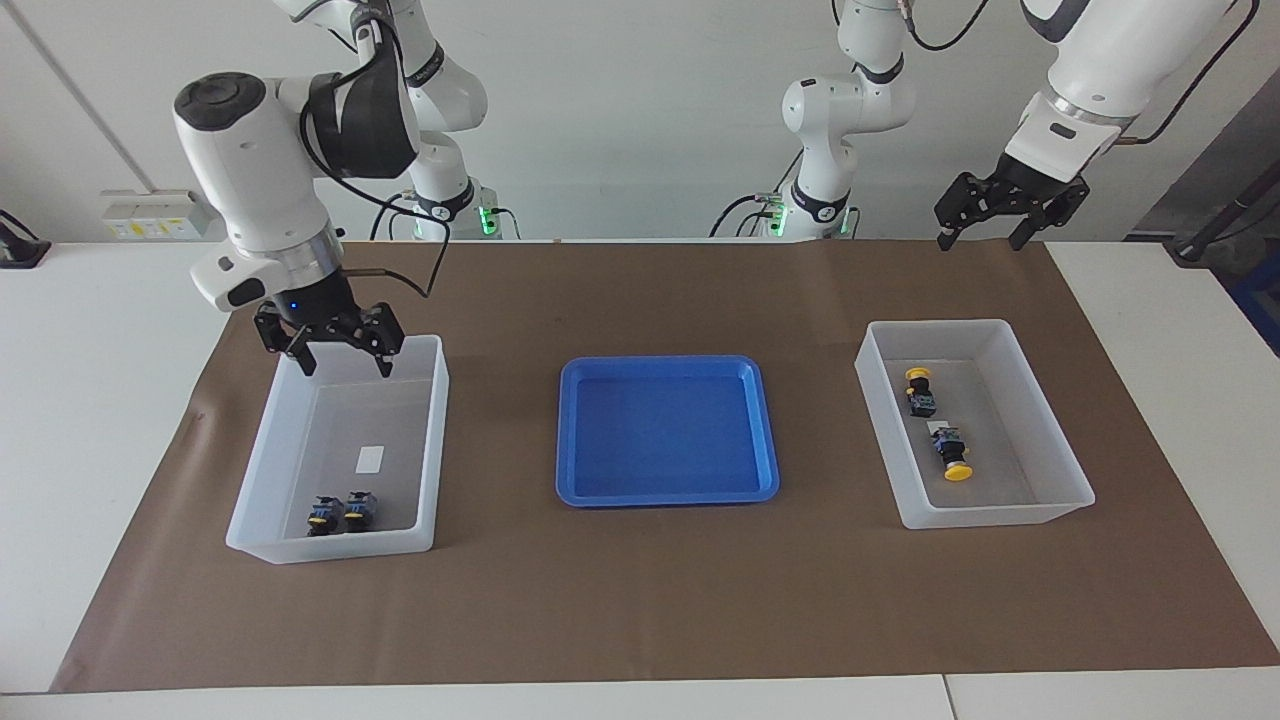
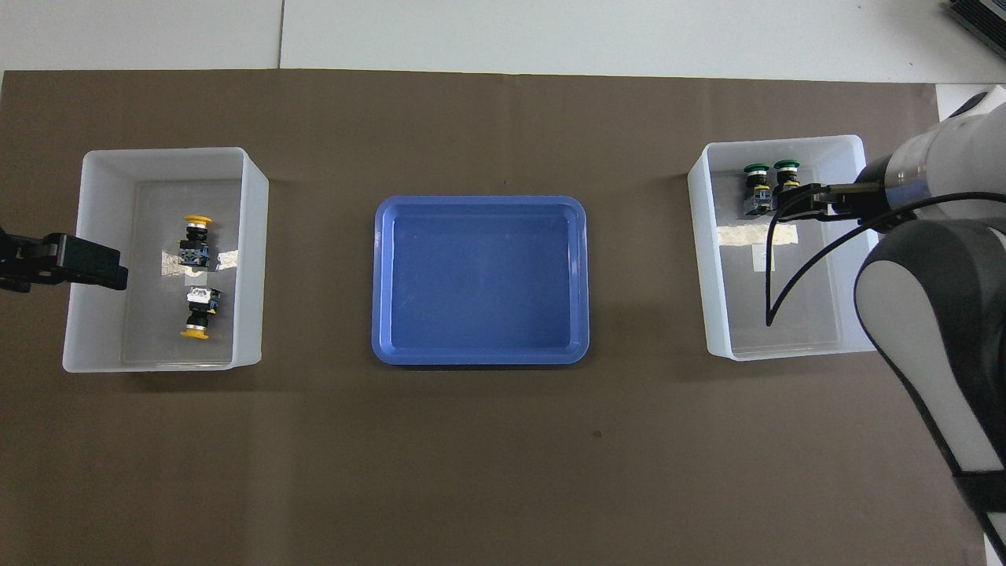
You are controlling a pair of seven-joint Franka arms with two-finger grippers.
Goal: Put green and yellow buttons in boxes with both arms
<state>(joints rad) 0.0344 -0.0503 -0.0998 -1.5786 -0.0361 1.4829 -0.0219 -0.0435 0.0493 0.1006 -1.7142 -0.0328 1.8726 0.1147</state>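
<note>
No text, brand, number or sign is readable; the small white label (image 1: pixel 370 458) inside one translucent white plastic box (image 1: pixel 433 440) looks blank.

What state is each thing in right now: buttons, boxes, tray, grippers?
Green buttons: both lying side by side in the box at the right arm's end.
Yellow buttons: both lying in the box at the left arm's end.
Blue tray: holds nothing.
Right gripper: open, holding nothing, raised over its box.
Left gripper: open, holding nothing, raised clear of its box.
</note>
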